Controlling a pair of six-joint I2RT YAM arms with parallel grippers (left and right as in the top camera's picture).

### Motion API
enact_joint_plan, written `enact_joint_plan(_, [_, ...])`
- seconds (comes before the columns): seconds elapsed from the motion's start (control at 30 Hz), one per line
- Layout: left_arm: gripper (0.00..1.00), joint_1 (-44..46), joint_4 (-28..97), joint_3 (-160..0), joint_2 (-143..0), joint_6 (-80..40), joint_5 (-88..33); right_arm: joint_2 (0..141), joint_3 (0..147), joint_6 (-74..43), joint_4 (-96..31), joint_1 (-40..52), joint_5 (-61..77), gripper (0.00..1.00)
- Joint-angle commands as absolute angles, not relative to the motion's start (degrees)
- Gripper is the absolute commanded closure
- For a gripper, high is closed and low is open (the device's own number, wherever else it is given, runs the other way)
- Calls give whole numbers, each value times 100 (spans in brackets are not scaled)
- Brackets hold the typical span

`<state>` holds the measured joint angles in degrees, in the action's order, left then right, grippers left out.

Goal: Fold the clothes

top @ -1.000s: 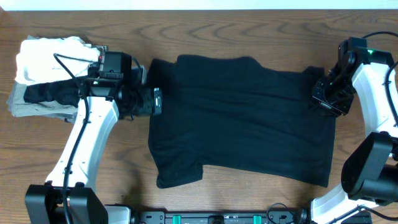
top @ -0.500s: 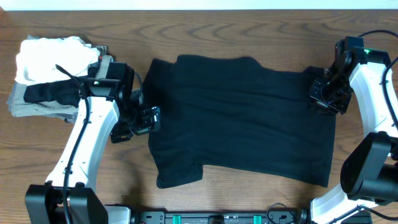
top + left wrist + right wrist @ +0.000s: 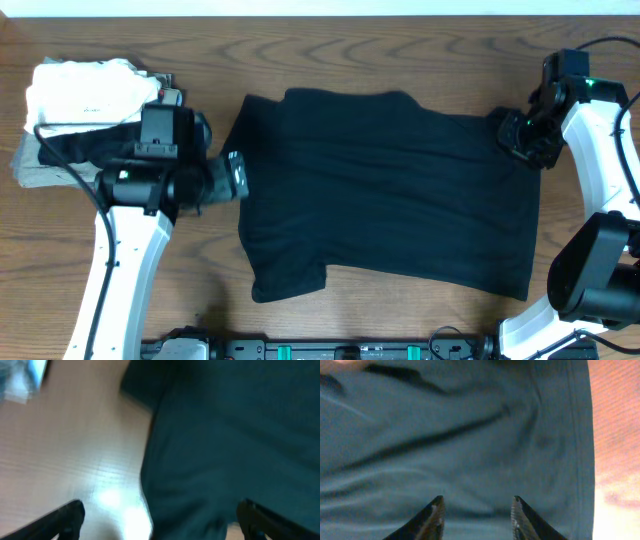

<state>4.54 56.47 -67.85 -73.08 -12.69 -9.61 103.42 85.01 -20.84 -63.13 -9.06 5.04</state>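
Note:
The black T-shirt lies spread flat on the wooden table, with a sleeve sticking out at the lower left. My left gripper is at the shirt's left edge. In the left wrist view its fingers are wide open and empty, over the shirt's edge and bare wood. My right gripper is over the shirt's upper right corner. In the right wrist view its fingers are open and empty well above the fabric, near a hem.
A pile of folded garments sits at the far left: a white one on top, a dark one and grey ones under it, right beside my left arm. Bare wood shows just past the shirt's right hem.
My left arm has swung and pulled back to the left, its gripper now at the shirt's left edge. My right gripper has moved a little toward the table's far edge, over the shirt's corner.

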Motion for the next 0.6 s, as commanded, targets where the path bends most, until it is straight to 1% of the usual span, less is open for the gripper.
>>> enact_joint_plan(0.0, [13,445,4919,-6772,-7642,-709,-1531,10335,8523,-2117,-5948,-862,473,65])
enact_joint_plan(0.03, [20,445,4550,-6772,-7800,-711,-1728,10335,8523,-2117,-5754,-867,473,65])
enact_joint_plan(0.07, [23,445,4217,-6772,-7964,-711,-1881,10335,8523,-2115,-5590,-867,473,65])
enact_joint_plan(0.17, [25,445,3199,-6775,-8593,-775,-2359,10335,8523,-2071,-5166,-867,475,65])
enact_joint_plan(0.2, [28,445,2891,-6777,-8814,-777,-2477,10335,8523,-2071,-5087,-867,473,65])
enact_joint_plan(0.27, [44,447,2346,-6845,-9306,-773,-2633,10342,8523,-2069,-4984,-867,475,66])
enact_joint_plan(0.3, [58,447,2099,-6919,-9570,-775,-2696,10342,8523,-2069,-4960,-864,473,67])
enact_joint_plan(0.33, [69,458,1890,-6995,-9795,-773,-2764,10342,8523,-2064,-4947,-864,473,68])
enact_joint_plan(0.37, [78,480,1640,-7085,-10047,-775,-2810,10344,8523,-2051,-4941,-864,473,69])
enact_joint_plan(0.4, [94,515,1428,-7164,-10250,-777,-2808,10346,8523,-2051,-4930,-862,471,70])
enact_joint_plan(0.47, [94,602,906,-7321,-10667,-792,-2805,10366,8523,-2051,-4908,-860,471,71])
enact_joint_plan(0.57, [94,727,141,-7467,-11126,-980,-2788,10422,8521,-2047,-4908,-860,471,71])
